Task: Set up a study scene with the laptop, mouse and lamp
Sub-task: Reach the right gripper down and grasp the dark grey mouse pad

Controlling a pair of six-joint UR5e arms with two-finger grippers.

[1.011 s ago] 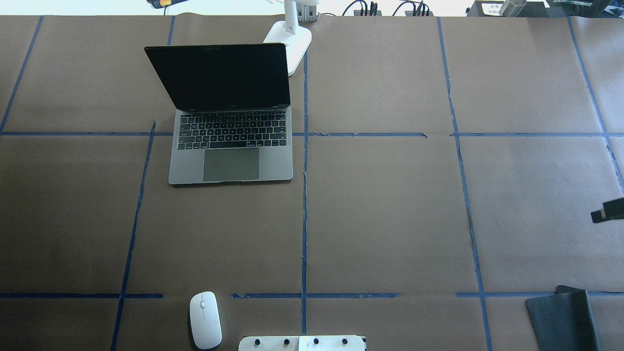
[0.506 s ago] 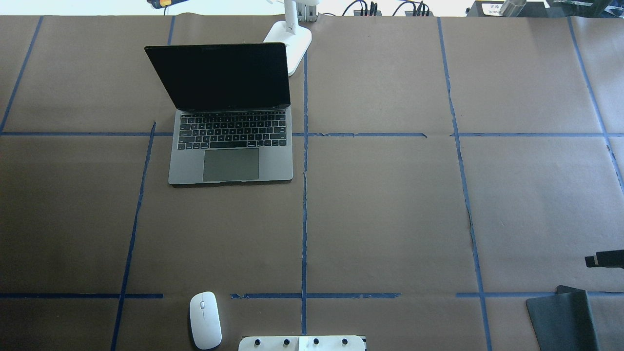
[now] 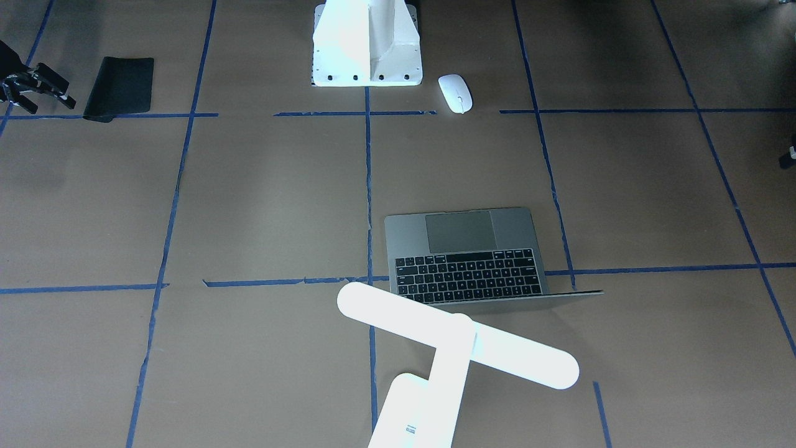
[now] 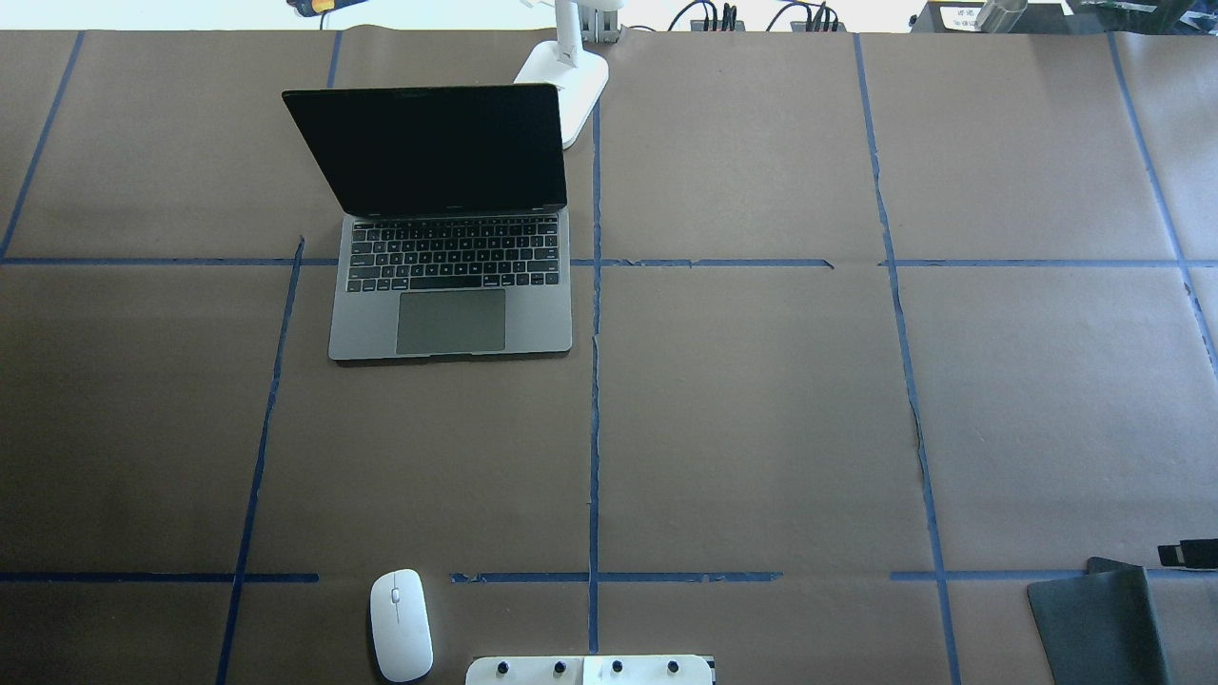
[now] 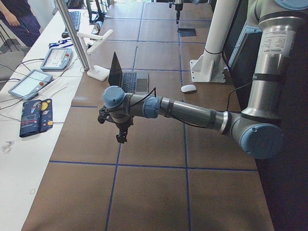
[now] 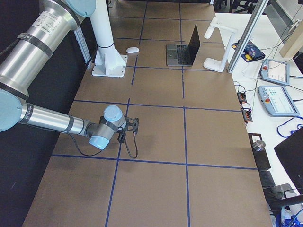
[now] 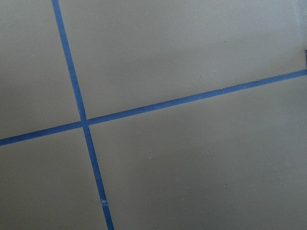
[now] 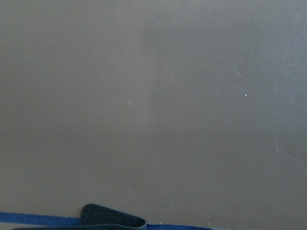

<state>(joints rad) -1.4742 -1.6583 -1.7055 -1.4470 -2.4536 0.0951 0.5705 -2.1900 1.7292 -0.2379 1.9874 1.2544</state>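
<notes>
The left fingers (image 5: 119, 137) hang over bare table (image 4: 761, 428), and they are open. The laptop (image 4: 452, 285) stands open far-left with the lamp (image 4: 566, 86) just behind its right corner, and the mouse (image 4: 401, 623) lies alone at the near edge. At far right the right fingers (image 3: 57, 94) hover by the mat (image 4: 1094, 618), spread and empty. I'd judge the thin mat could buckle or skid if pinched flat, and the slick mouse could squirt free.
</notes>
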